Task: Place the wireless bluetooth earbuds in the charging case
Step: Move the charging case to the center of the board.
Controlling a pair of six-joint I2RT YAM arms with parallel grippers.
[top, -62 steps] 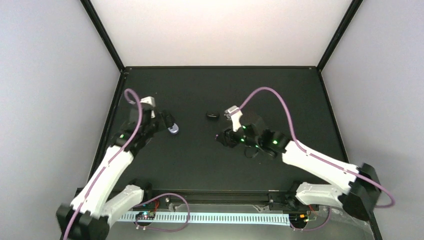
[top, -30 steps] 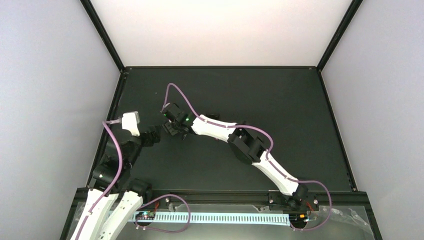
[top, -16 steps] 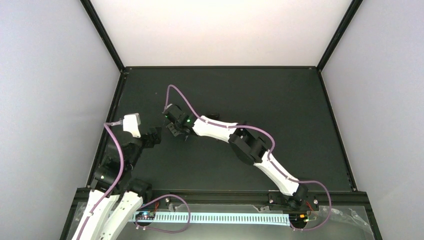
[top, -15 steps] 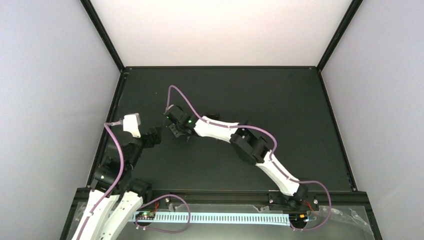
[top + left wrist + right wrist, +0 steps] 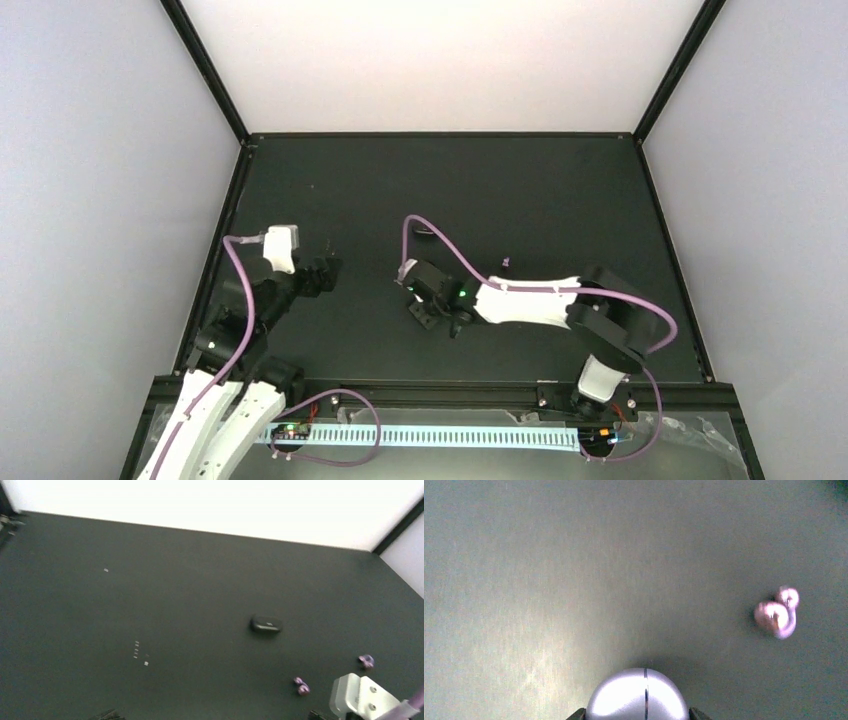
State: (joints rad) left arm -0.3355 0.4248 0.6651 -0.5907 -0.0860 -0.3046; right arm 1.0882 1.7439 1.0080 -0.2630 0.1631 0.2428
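Observation:
My right gripper (image 5: 638, 713) is shut on a silver-lilac oval charging case (image 5: 639, 692), closed, its seam facing the camera; it hangs low over the mat. In the top view this gripper (image 5: 434, 314) is at centre front. A purple-pink earbud (image 5: 776, 615) lies on the mat ahead and to the right of the case. The left wrist view shows two purple-pink earbuds (image 5: 301, 685) (image 5: 366, 661) and a closed black case (image 5: 266, 624). My left gripper (image 5: 322, 272) is open and empty at the left; only its fingertips (image 5: 107, 714) show, wide apart. No black earbuds show.
The black mat (image 5: 560, 200) has a raised black frame and white walls around it. The black case (image 5: 428, 232) sits mid-table, partly under the right arm's purple cable (image 5: 440, 245). The right arm's white wrist part (image 5: 360, 696) shows at the lower right of the left wrist view.
My right gripper has drawn back from beside the left gripper to centre front, with the lilac case in it. The left gripper has shifted slightly right and is empty.

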